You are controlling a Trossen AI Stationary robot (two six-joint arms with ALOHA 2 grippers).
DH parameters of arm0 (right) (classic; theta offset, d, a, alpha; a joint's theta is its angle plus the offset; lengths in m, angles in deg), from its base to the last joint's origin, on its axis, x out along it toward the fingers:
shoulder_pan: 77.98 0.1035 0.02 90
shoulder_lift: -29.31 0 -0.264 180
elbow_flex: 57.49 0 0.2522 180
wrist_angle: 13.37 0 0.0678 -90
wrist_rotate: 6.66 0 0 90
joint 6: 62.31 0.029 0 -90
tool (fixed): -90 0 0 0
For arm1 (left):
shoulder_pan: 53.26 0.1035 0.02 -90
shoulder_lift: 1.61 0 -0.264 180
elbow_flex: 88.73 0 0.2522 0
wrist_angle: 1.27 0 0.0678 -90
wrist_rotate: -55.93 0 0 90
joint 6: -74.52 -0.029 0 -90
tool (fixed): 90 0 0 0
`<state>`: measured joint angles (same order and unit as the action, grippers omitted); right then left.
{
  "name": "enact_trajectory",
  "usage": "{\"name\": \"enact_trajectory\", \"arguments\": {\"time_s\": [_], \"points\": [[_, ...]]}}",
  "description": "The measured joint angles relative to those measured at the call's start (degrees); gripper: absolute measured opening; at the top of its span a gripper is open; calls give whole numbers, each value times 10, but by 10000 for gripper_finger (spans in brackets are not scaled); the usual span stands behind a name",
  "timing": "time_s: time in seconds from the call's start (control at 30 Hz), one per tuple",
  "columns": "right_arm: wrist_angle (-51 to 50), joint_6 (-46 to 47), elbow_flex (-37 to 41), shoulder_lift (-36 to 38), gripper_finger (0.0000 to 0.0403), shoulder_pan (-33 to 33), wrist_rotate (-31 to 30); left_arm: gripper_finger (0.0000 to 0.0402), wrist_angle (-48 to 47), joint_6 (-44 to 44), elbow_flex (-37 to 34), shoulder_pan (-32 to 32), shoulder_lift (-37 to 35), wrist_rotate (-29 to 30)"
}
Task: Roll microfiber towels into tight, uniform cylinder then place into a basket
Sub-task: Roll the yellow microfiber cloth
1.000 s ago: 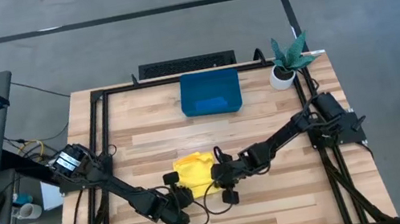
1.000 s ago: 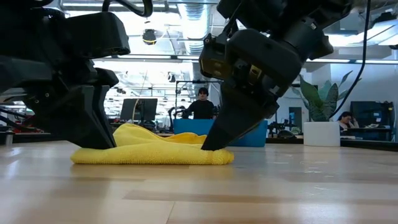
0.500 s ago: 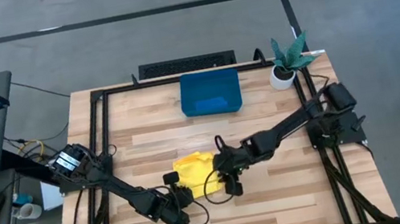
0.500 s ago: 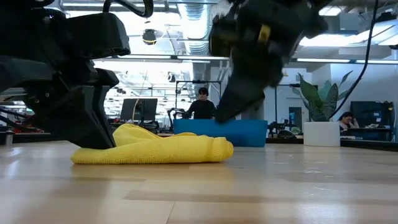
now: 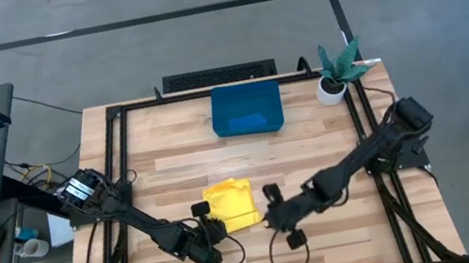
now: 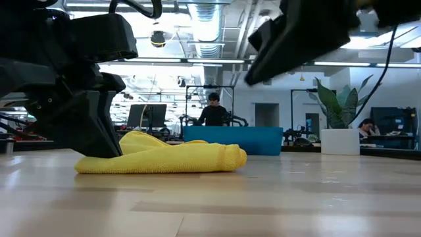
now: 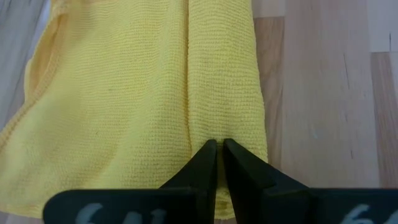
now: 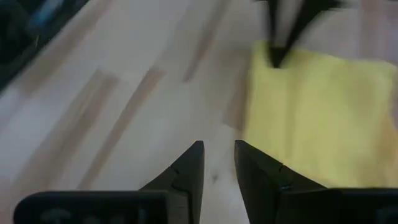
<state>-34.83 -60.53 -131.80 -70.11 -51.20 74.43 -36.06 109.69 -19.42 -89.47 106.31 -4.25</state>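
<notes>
**One towel pinched by the left gripper, right gripper clear of it**

One yellow towel (image 5: pixel 231 205) lies folded on the wooden table (image 5: pixel 310 128), directly ahead of the left gripper (image 7: pixel 217 152). Left wrist view: the two dark fingers are pressed together on the towel's near edge, at a lengthwise fold line in the cloth. High view does not resolve this pinch; it only shows the left gripper (image 5: pixel 211 231) touching the towel's near-left corner.

Right gripper (image 5: pixel 273 213) sits just beside the towel's right edge, apart from it. Right wrist view: fingers (image 8: pixel 189 165) stand a little apart with bare table between them, nothing held; the towel (image 8: pixel 320 127) lies ahead and to one side. Low view shows only a dark part of the right arm (image 6: pixel 302 33) raised above the table, its fingertips in frame, while the left gripper (image 6: pixel 99 131) rests on the towel's (image 6: pixel 164 158) end.

Basket (image 5: pixel 247 108), dark teal-blue, stands well beyond both grippers at the far edge of the table; low view shows it (image 6: pixel 233 139) behind the towel. White pot with green plant (image 5: pixel 333 81) stands to the basket's right.

Low view alone shows the room behind, with a seated person (image 6: pixel 214 112).

Writing: faint pale marks on the left gripper's body in the left wrist view, unreadable.
</notes>
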Motion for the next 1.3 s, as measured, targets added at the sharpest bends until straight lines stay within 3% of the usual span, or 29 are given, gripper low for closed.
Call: {"name": "enact_trajectory", "arguments": {"time_s": [0.17,0.37,0.47,0.87,1.1,1.3], "points": [[27,-131,-17,-66,111,23,-7,25,3,1,0,0,0,0],[22,-188,-67,-131,113,23,-118,25,4,-1,-1,1,0,1],[21,-227,-87,-155,122,24,-128,25,4,0,0,2,0,-1],[-34,-191,-111,-180,210,5,-151,25,4,1,0,2,0,-1],[-55,-178,-111,-181,215,-8,-122,25,5,2,0,2,0,-1],[-56,-181,-111,-180,212,-6,-132,25,5,2,0,2,0,-1]]}}
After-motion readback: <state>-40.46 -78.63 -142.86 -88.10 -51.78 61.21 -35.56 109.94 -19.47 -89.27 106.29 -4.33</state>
